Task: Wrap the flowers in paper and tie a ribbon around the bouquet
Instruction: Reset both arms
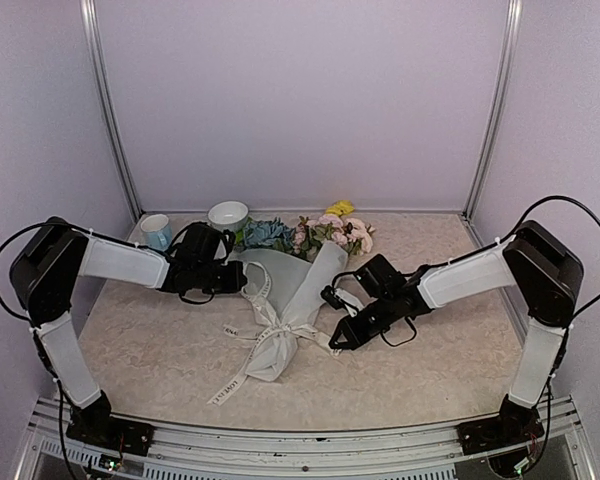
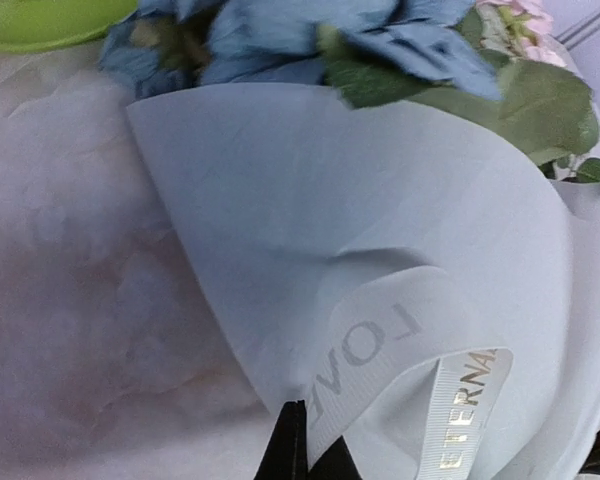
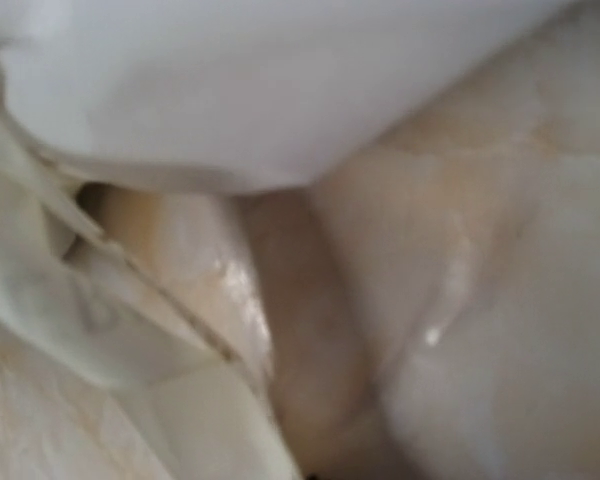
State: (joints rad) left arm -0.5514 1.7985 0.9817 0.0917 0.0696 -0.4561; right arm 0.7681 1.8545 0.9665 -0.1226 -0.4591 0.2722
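White-paper bouquet (image 1: 302, 290) lies on marbled table (image 1: 440, 370), flowers (image 1: 330, 235) toward the back wall, cream ribbon (image 1: 232, 378) knotted round the narrow near end. Closed left gripper (image 1: 242, 280) sits at a ribbon loop on bouquet's left; closed right gripper (image 1: 338, 338) just right of knot. Can't tell if either pinches ribbon.

blue cup (image 1: 156, 231) and white bowl (image 1: 228, 214) sit near each other at the back of the beige marbled tabletop (image 1: 430, 370)
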